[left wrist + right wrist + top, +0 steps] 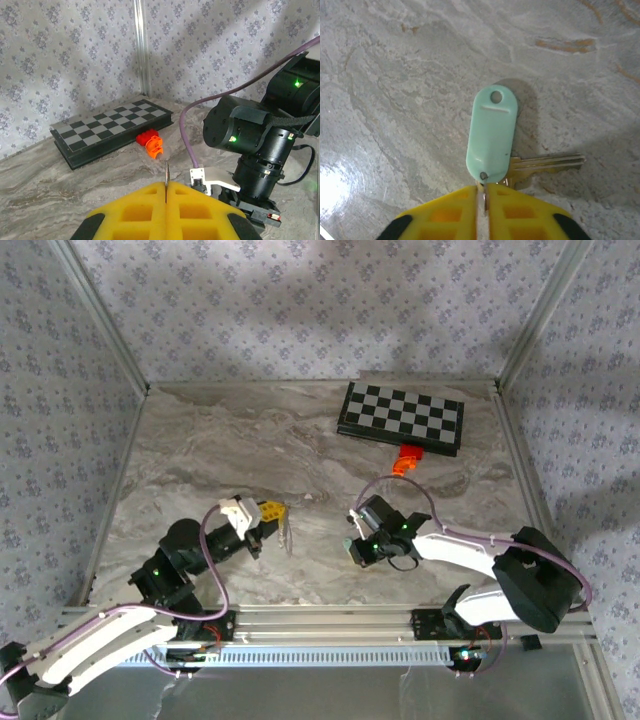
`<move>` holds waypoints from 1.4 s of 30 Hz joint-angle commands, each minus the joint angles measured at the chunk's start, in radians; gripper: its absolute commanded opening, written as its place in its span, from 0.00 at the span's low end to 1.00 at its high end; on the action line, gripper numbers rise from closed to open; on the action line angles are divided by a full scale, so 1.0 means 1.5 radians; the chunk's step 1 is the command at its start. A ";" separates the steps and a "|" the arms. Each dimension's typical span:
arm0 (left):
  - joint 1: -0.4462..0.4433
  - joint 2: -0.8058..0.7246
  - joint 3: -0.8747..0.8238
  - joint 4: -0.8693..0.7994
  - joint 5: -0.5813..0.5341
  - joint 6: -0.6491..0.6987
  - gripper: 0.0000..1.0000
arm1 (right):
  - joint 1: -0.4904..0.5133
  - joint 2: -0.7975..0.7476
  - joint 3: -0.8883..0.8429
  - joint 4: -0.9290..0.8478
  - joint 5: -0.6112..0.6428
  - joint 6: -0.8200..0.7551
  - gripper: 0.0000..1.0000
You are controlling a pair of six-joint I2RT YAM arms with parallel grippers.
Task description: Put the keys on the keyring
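The keys lie flat on the marble table: a teal-green tag (491, 135) with a brass key (550, 162) sticking out to its right. My right gripper (483, 200) sits just behind the tag, its yellow pads (520, 215) a narrow gap apart. The tag's small metal loop stands loose in that gap. From above, the tag (347, 543) is a teal speck at the right gripper (353, 548). My left gripper (165, 200) is shut on the keyring (166, 174), held edge-on as a thin metal sliver. From above, the keyring (287, 530) hangs from the left gripper (272, 511).
A folded chessboard (400, 418) lies at the back right with an orange and red block (405, 462) in front of it. The left wrist view has both the chessboard (112, 127) and the block (152, 142), with the right arm's black wrist (255, 140) close on the right.
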 commanded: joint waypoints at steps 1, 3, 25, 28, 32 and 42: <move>0.005 -0.001 0.011 0.011 -0.008 -0.001 0.00 | 0.006 -0.015 0.015 -0.044 0.003 0.006 0.23; 0.005 -0.001 0.007 0.013 -0.009 0.000 0.00 | 0.002 -0.022 0.036 -0.069 -0.008 0.003 0.30; 0.035 0.099 0.005 0.051 0.021 0.017 0.00 | -0.110 0.139 0.189 -0.255 -0.145 -0.114 0.32; 0.042 0.107 0.004 0.059 0.030 0.013 0.00 | -0.111 0.161 0.201 -0.252 -0.164 -0.124 0.30; 0.045 0.111 0.005 0.061 0.034 0.011 0.00 | -0.115 0.174 0.206 -0.257 -0.166 -0.135 0.25; 0.046 0.103 0.003 0.063 0.039 0.011 0.00 | -0.115 0.195 0.214 -0.270 -0.157 -0.152 0.22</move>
